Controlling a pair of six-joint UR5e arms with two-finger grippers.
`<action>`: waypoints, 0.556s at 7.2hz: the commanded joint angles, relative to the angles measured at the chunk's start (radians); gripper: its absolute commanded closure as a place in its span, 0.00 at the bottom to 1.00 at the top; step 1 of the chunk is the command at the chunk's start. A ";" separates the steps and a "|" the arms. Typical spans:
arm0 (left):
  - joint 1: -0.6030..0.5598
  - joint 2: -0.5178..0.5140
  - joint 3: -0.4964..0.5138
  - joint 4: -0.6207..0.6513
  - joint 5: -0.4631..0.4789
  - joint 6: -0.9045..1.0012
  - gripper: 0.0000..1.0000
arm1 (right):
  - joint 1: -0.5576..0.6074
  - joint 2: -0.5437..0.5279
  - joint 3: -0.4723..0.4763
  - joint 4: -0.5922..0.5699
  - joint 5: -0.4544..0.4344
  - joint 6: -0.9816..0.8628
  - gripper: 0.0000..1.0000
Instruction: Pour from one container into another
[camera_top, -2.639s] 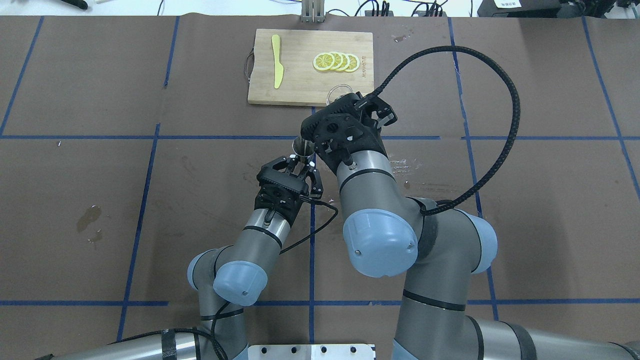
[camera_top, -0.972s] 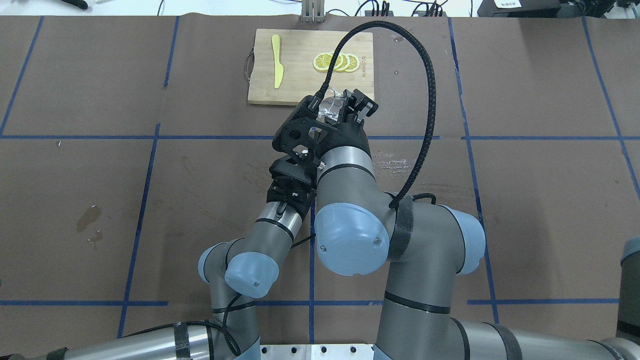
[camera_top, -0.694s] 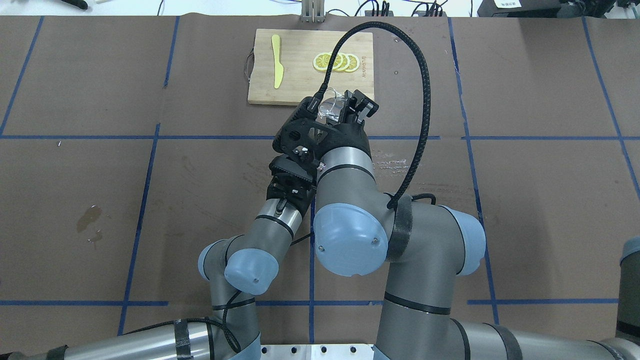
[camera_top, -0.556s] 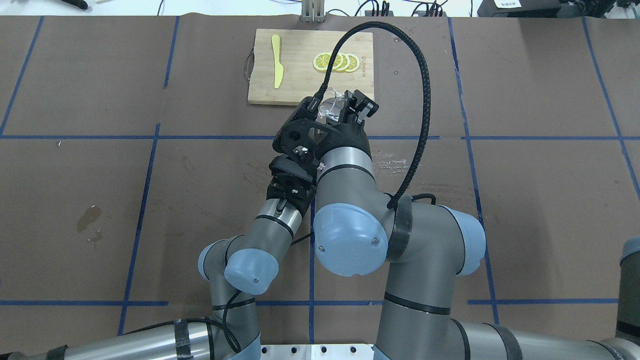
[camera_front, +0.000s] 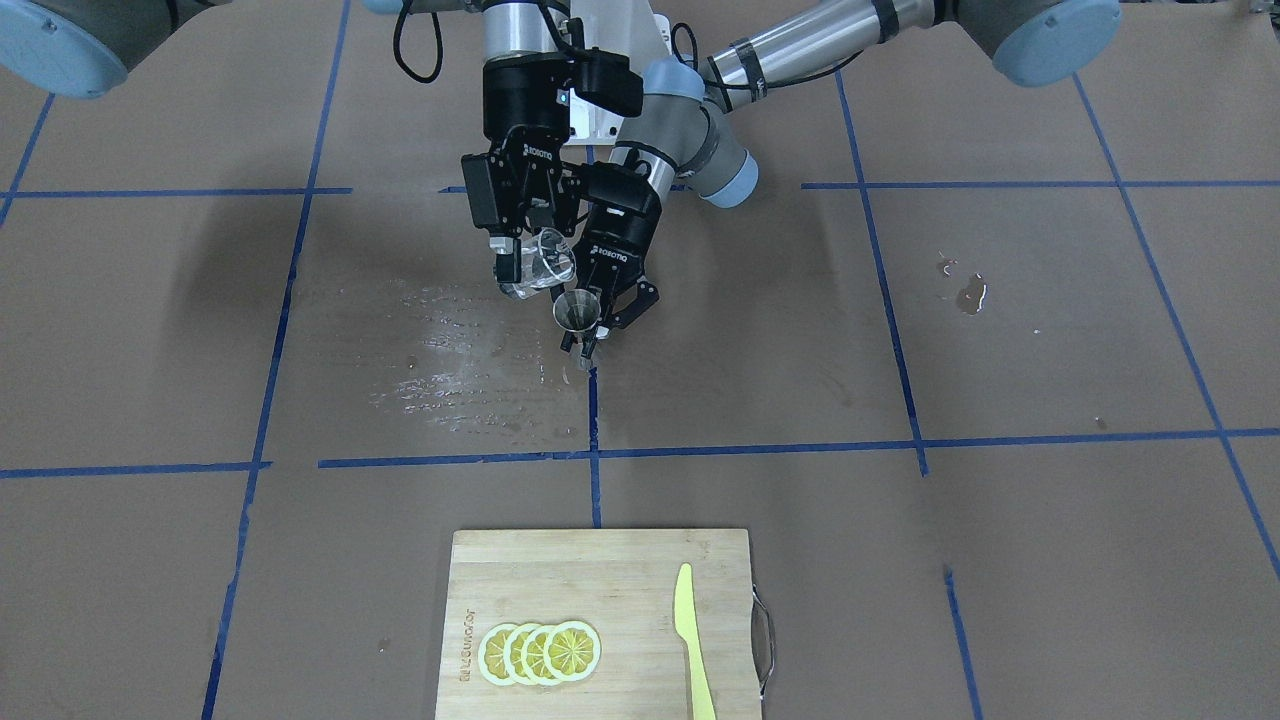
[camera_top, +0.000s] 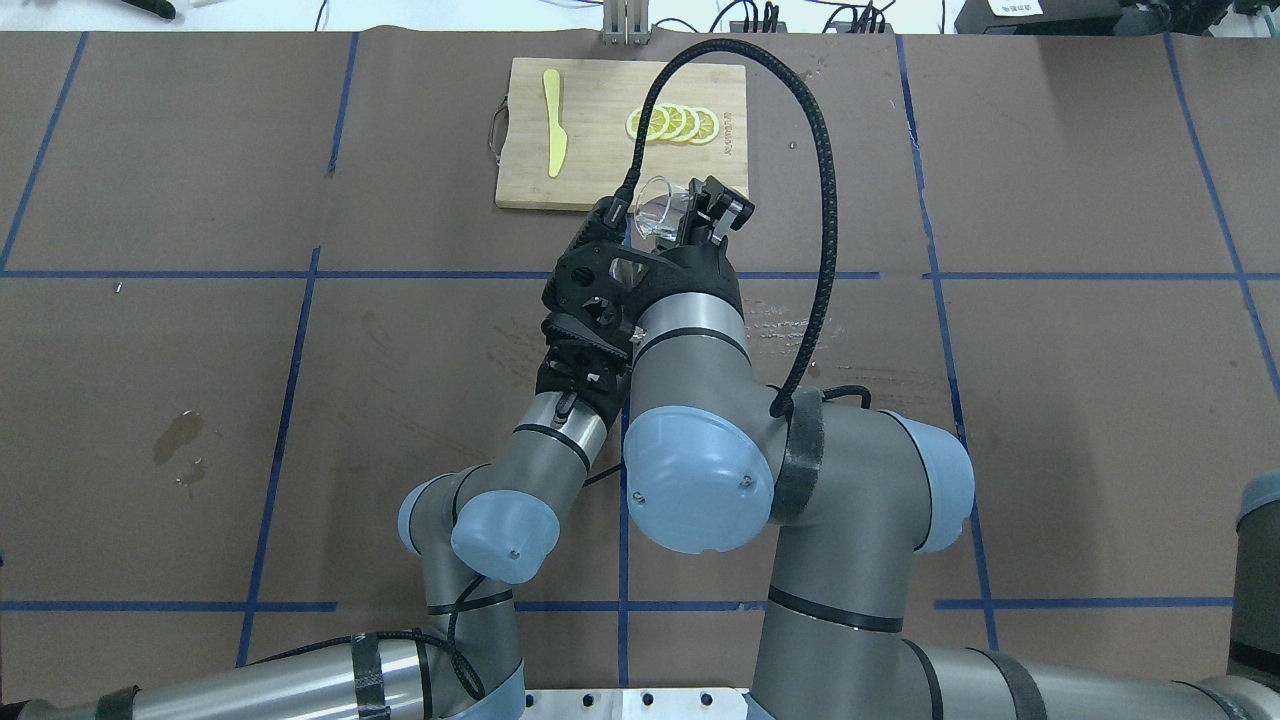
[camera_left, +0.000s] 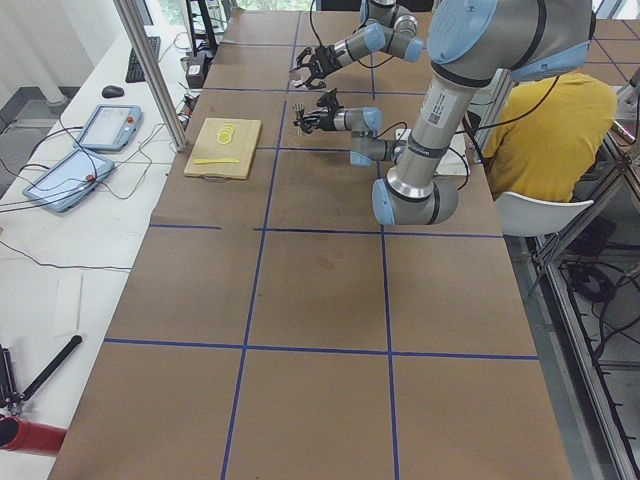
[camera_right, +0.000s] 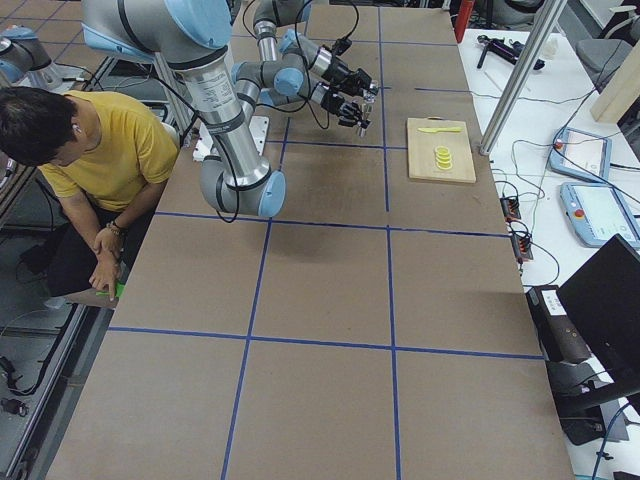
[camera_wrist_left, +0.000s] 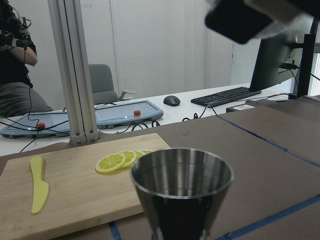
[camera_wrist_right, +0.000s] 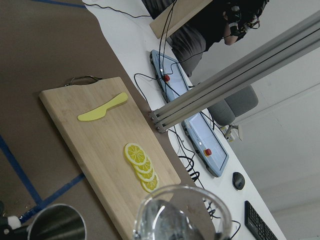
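Near the top middle, the right pincer, marked ROBOTIQ, gripped the tilted glass cup just above the steel jigger, which the left pincer held upright. The glass cup had turned a little since a moment before.

We've got both arms bunched mid-table: right hand with cup just over the jigger in left hand. Bare worktop either side. Cutting board well apart; cable loops wide off the right wrist.
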 joint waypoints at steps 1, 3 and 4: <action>0.001 -0.003 0.002 0.000 0.000 0.000 1.00 | 0.000 0.001 0.004 -0.019 0.000 -0.050 0.97; 0.001 -0.006 0.002 0.000 0.000 0.000 1.00 | 0.000 0.016 0.004 -0.046 -0.006 -0.096 0.97; -0.001 -0.011 0.002 0.000 0.000 0.000 1.00 | 0.000 0.016 0.002 -0.046 -0.008 -0.116 0.97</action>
